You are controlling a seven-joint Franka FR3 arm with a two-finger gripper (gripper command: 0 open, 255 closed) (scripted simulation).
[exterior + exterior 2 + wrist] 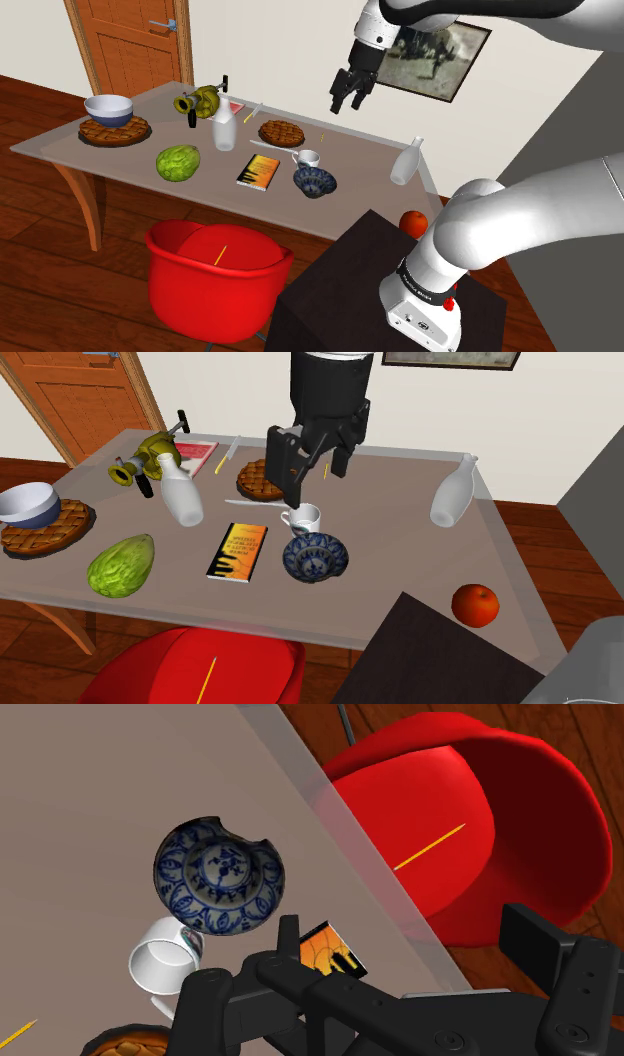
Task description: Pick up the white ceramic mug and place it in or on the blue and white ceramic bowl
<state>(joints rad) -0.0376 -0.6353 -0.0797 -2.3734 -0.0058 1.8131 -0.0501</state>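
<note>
Fingers (281,464) apart and empty on my gripper (310,480), hovering over the table (400,542), one white mug (303,517) upright, mouth up, long axis vertical, just beside the blue-patterned bowl (315,557), I count two pies (255,482), two white bottles (183,500)

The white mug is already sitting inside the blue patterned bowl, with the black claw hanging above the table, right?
Not quite. In the second exterior view the white mug stands on the table beside the blue and white bowl, not inside it. The gripper does hang above the table.
</note>
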